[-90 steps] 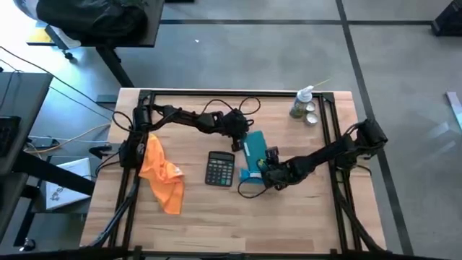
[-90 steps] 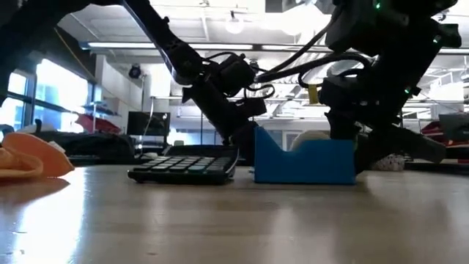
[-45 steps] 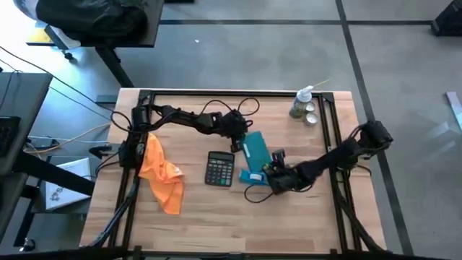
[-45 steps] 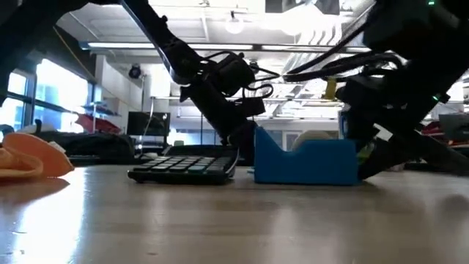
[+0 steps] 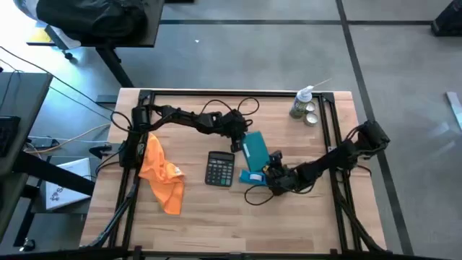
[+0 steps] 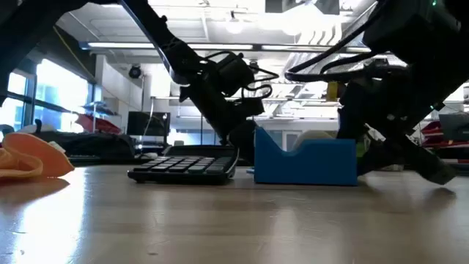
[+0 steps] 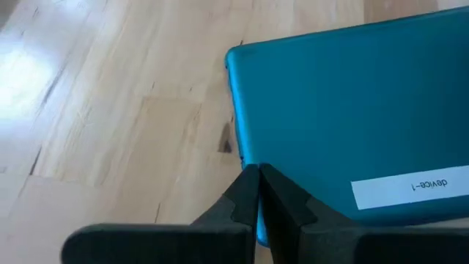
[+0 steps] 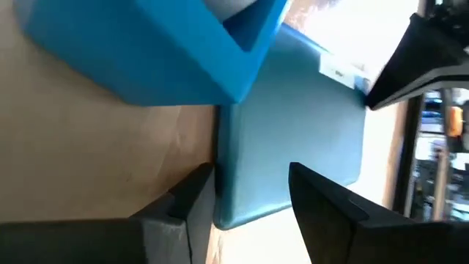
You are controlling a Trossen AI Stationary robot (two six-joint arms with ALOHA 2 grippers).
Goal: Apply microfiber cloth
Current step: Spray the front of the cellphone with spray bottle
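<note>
The orange microfiber cloth (image 5: 162, 174) lies crumpled at the table's left, also in the low view (image 6: 33, 160), with no gripper on it. A teal slab (image 5: 254, 149) lies mid-table. Its near end is next to a small blue box (image 5: 250, 176), and a black calculator (image 5: 220, 168) is at its left. My left gripper (image 5: 237, 144) is shut at the slab's far short edge, by its left corner. My right gripper (image 8: 245, 192) is open at the slab's near end, one finger beside that end and one above the slab's face. My left gripper's shut fingertips (image 7: 255, 192) meet the slab's short edge (image 7: 238, 125), coming slanting down from the table's far left. Whether they pinch the edge or only rest on it, I cannot tell. I also cannot tell whether my right gripper touches the slab.
A spray bottle (image 5: 302, 102) and a small jar (image 5: 312, 118) stand at the far right corner. Black cables (image 5: 253, 193) loop on the table near the right gripper. Bare wood shows along the near edge.
My right gripper has drawn back a little toward the table's right edge, away from the blue box. The slab, box, calculator and cloth stay where they were.
</note>
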